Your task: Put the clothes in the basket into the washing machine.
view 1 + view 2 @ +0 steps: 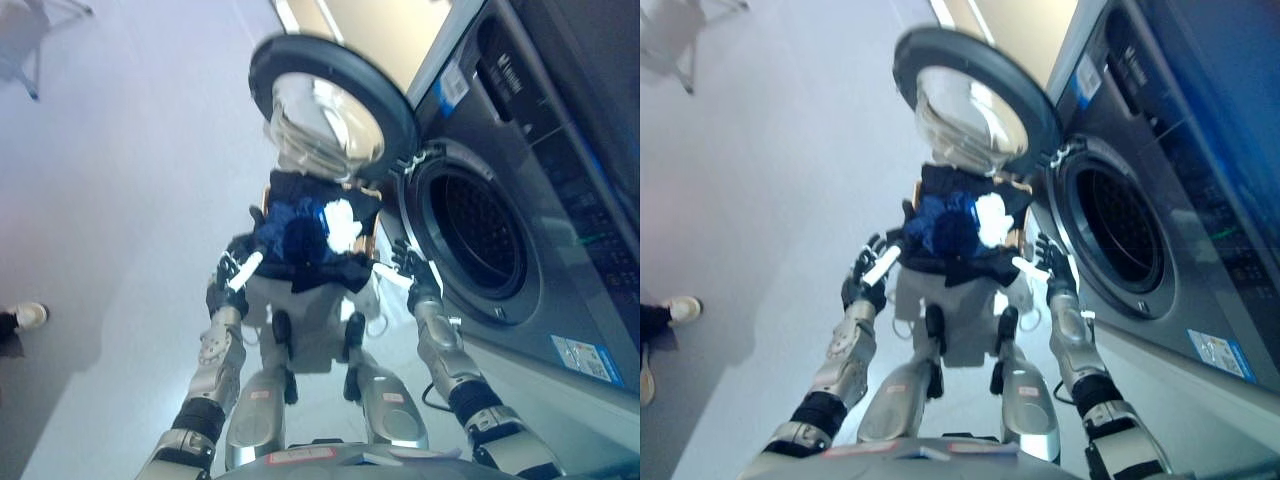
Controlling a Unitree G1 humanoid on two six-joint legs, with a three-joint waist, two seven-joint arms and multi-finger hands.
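Left eye view: basket of dark clothes sits between left hand and right hand, both open, beside the washing machine drum; the open door overhead could snag lifted clothes

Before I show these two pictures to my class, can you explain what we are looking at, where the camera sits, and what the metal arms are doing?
Both pictures come from a stereo camera on a humanoid robot's head, looking down, so they show the same scene. The robot's left hand and right hand are dark hands on silver-grey arms. Between them sits a tan laundry basket piled with dark blue and white clothes. The open fingers do not grip the basket. On the right stands a grey front-loading washing machine, its round glass door swung open and the dark drum showing. A person's white shoe shows at the left edge.
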